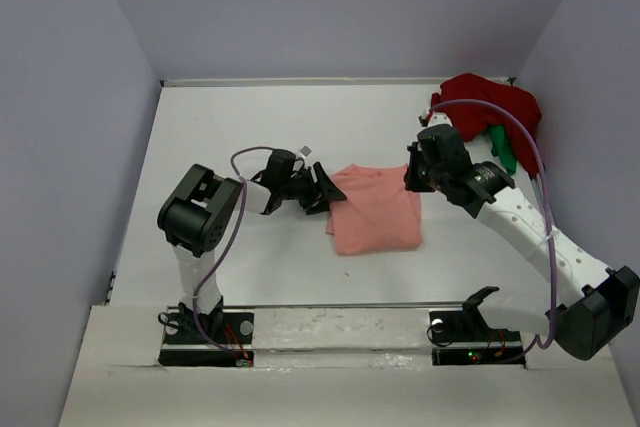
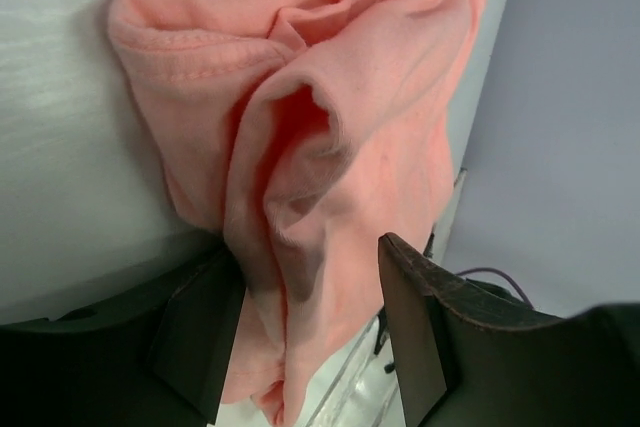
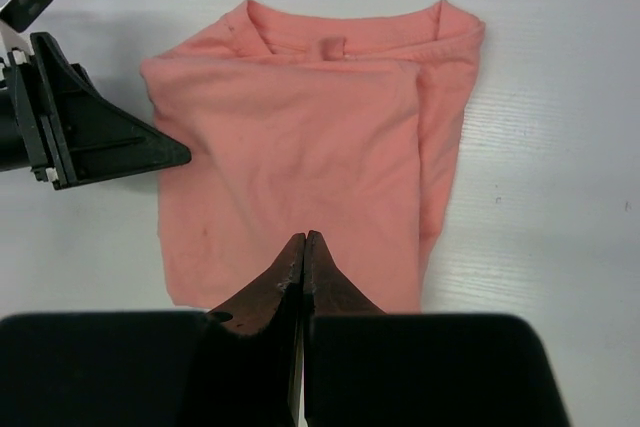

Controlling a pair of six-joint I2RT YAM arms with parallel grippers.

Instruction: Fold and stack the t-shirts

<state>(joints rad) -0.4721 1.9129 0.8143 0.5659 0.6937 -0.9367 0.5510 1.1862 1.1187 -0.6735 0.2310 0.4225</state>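
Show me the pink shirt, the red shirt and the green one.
pink shirt point(image 1: 375, 209), top view, centre of the folded cloth.
red shirt point(image 1: 490, 102), top view, middle of the heap.
green shirt point(image 1: 503, 150), top view, strip showing below the red.

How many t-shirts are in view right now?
3: a salmon-pink one folded mid-table, a dark red one heaped in the far right corner, a green one peeking out beside it. More may be hidden.
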